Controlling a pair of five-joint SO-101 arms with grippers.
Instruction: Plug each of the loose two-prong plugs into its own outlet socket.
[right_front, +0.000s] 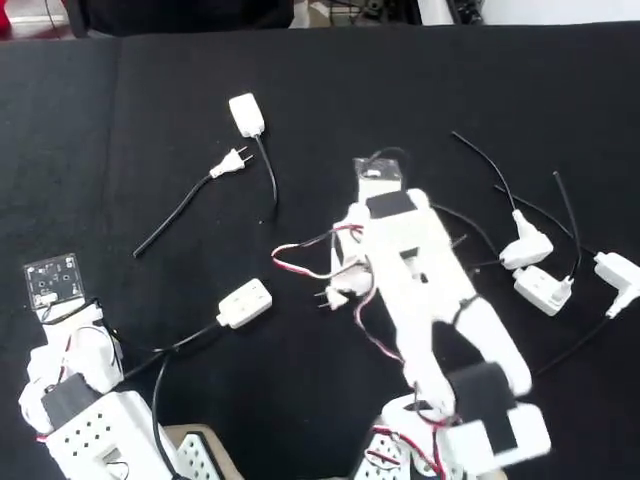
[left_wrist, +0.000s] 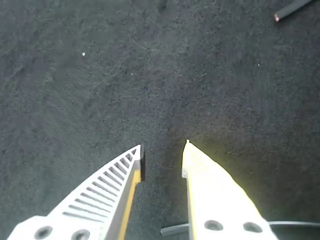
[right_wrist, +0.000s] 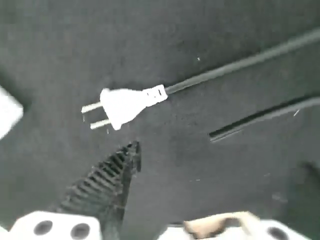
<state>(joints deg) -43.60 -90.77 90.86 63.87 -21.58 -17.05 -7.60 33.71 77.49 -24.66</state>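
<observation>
left end effector (left_wrist: 162, 155) apart over black cloth (left_wrist: 100, 75), right end effector (right_wrist: 185, 190) apart near white two-prong plug (right_wrist: 125, 106)

**Bright light, dark table**

You get even light from above. The black table cloth (right_front: 400, 70) soaks it up and looks dull. The white right arm (right_front: 420, 270) shines very bright. A soft shadow lies on the cloth beside the left gripper (left_wrist: 162, 160).
</observation>
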